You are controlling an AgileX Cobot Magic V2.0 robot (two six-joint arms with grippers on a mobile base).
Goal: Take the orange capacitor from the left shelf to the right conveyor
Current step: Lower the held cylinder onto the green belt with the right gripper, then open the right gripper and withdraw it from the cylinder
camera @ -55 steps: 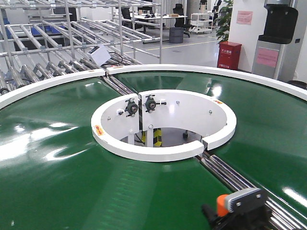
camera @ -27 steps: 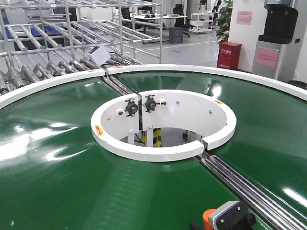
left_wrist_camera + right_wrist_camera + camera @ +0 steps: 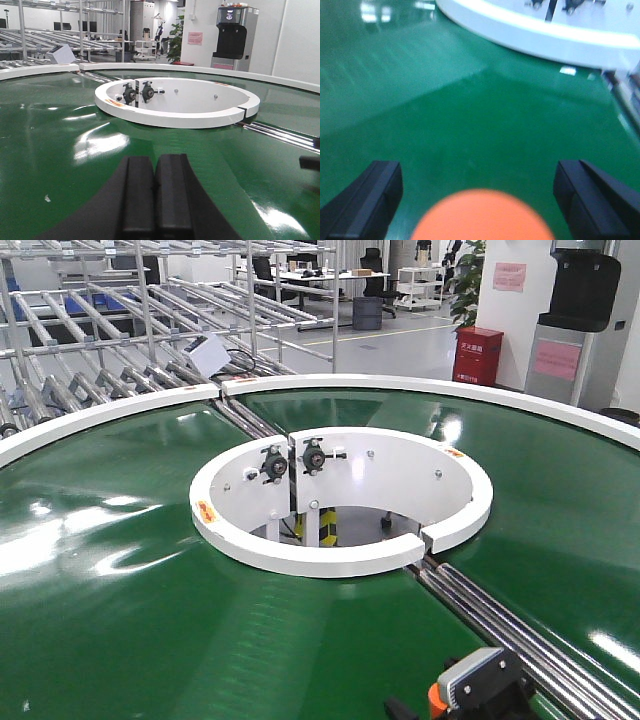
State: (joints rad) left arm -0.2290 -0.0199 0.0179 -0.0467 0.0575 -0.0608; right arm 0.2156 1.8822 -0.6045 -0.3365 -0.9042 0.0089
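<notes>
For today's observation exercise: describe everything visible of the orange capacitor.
Little of the orange capacitor shows. The right wrist view gives a blurred, rounded bright orange top at the bottom edge, between the wide-spread fingers and apart from both, above the green belt. The front view shows an orange sliver beside the grey gripper housing. Markings and base are hidden.

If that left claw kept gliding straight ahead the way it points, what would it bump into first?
Probably the white central hub: only bare green conveyor belt lies ahead of the left gripper, though depth is uncertain.
</notes>
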